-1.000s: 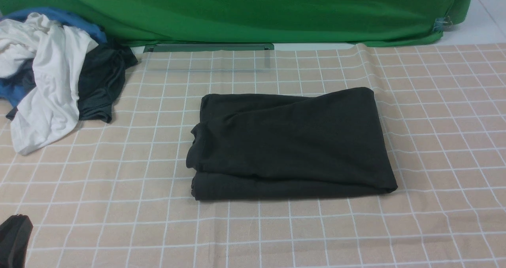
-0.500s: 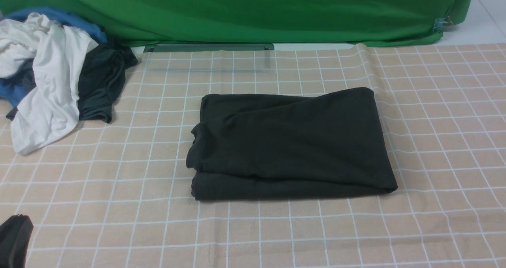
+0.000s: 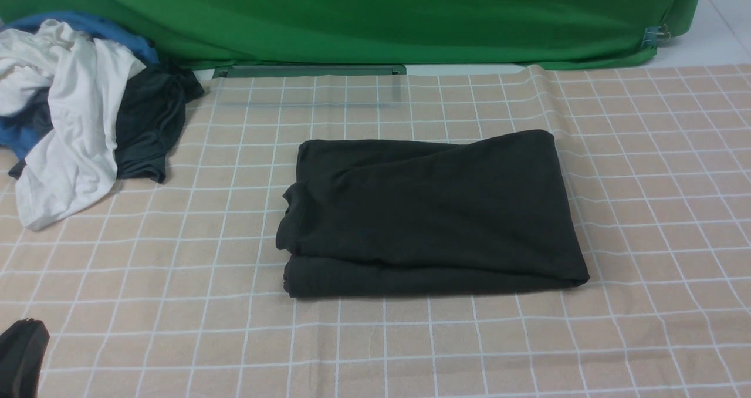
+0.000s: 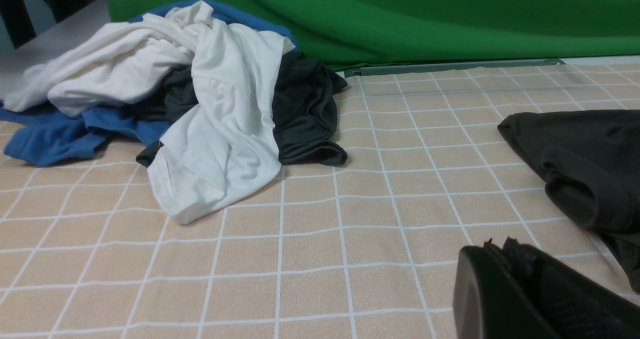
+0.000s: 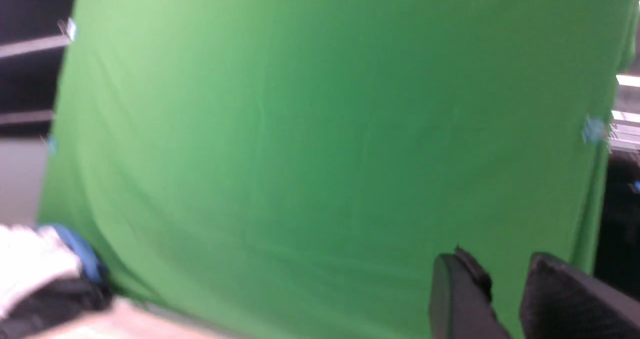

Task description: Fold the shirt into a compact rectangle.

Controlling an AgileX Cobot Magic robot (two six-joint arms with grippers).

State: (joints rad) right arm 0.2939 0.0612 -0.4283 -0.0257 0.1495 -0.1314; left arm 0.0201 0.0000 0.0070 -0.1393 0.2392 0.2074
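checked cloth (image 3: 146,304) | shirt (image 3: 431,210) folded, apart from claws | left claw (image 4: 505,246) closed | right claw (image 5: 505,274) parted, empty

Matt black cotton shirt (image 3: 431,213) on smooth checked tablecloth (image 3: 176,304).

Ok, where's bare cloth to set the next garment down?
Free: the checked tablecloth right of the folded shirt, the strip in front of it, and the band between it and the green backdrop. A narrower gap lies between the shirt and the clothes pile. Crowded: the far left corner under that pile; the left tool sits near left.
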